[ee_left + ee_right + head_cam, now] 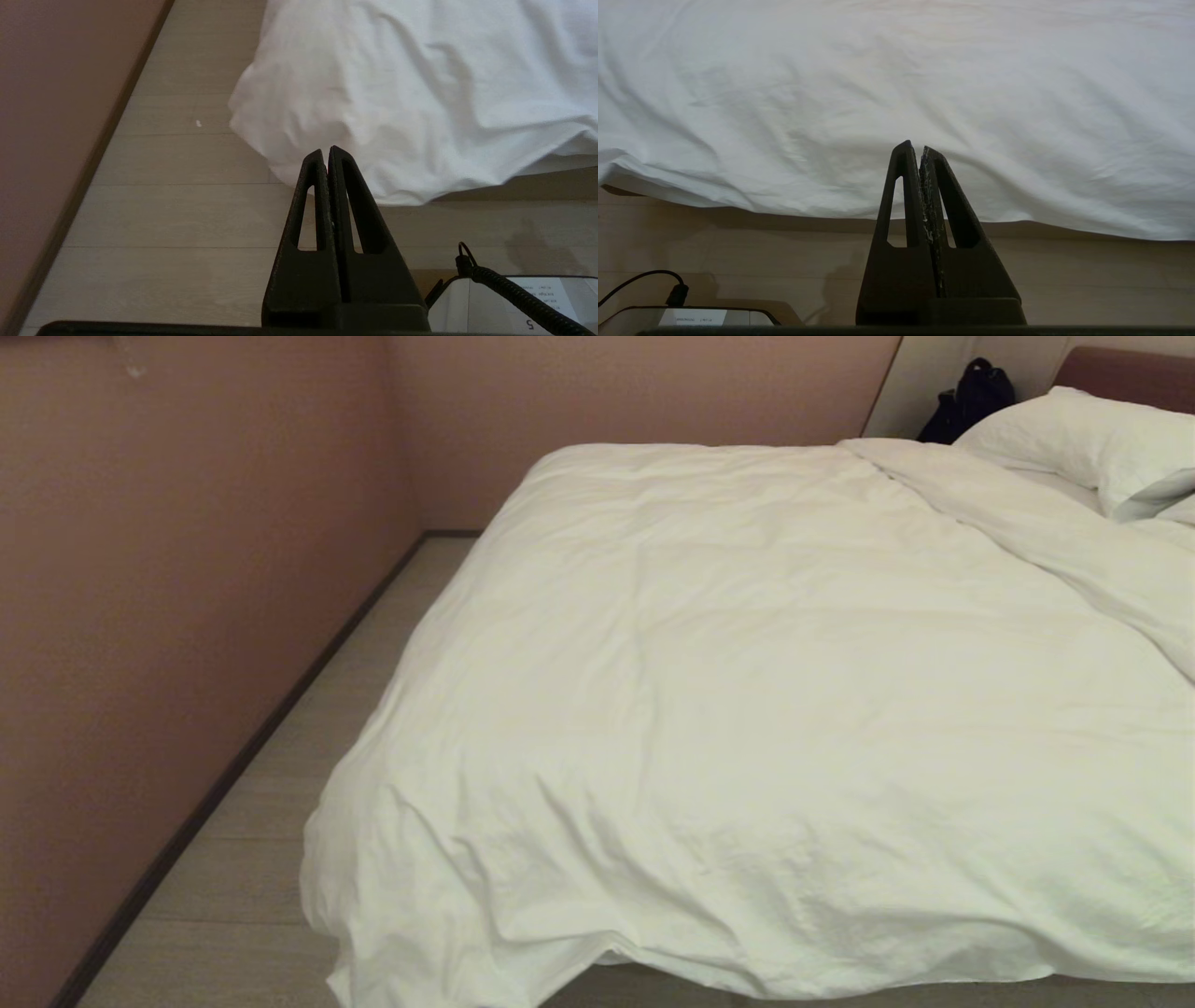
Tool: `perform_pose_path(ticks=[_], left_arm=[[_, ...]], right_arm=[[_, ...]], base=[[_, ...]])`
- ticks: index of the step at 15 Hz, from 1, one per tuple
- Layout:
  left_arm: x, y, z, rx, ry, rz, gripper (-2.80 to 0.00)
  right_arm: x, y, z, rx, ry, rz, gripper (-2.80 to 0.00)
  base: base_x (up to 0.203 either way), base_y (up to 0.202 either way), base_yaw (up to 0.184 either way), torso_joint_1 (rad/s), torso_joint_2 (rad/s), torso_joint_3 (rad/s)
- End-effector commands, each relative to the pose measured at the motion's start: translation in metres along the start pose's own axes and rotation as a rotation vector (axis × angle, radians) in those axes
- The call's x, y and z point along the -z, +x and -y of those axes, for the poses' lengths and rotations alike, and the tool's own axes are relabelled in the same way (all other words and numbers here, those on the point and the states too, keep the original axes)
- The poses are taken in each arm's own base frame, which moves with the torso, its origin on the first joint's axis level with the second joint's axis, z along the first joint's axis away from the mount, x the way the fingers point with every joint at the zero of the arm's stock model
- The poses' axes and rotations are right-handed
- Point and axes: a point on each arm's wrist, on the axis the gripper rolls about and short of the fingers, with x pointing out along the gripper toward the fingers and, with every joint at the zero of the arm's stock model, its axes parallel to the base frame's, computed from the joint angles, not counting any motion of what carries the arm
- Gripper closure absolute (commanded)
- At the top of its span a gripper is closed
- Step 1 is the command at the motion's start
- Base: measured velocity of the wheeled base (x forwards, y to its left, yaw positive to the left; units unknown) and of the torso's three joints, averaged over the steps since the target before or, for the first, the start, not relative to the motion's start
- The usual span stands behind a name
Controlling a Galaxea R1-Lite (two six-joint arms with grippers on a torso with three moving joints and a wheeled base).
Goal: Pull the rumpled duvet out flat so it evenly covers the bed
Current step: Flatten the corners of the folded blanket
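The duvet [766, 709] lies spread over the bed [1125, 373], its near-left corner drooping floorward, while the left end effector [326, 154] and right end effector [915, 150] hover closed and empty off the near side edge, apparently parked.

Bed [1125, 375] against the wall, brown headboard at its right end. Spread over it, duvet [766, 709]; near the headboard, pillows [1092, 443].

Creased matt white cotton duvet [766, 709], pale wood-grain plank floor [187, 214], matt black plastic left claw [325, 151]
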Motion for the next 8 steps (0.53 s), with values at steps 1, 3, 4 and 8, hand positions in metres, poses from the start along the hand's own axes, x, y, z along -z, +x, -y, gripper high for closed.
perform_pose_path(ticks=[1, 3, 4, 8], left_arm=[[0.0001, 0.0, 0.0, -0.001, 0.0, -0.001, 0.0], [0.0001, 0.0, 0.0, -0.001, 0.001, -0.001, 0.0], [0.0, 0.0, 0.0, 0.0, 0.0, 0.001, 0.0], [0.0, 0.0, 0.0, 0.0, 0.0, 0.001, 0.0]], right_arm=[[0.0001, 0.0, 0.0, -0.001, -0.001, 0.0, 0.0], [0.0001, 0.0, 0.0, -0.001, -0.001, 0.0, 0.0], [0.0001, 0.0, 0.0, -0.001, -0.001, 0.0, 0.0], [0.0001, 0.0, 0.0, -0.001, -0.001, 0.0, 0.0]], base=[[0.0, 0.196, -0.002, 0.002, 0.0, 0.002], [0.0, 0.194, -0.001, 0.003, 0.0, 0.003], [0.0, 0.2, 0.001, 0.005, 0.0, 0.001], [0.0, 0.199, 0.0, 0.002, 0.0, 0.002]])
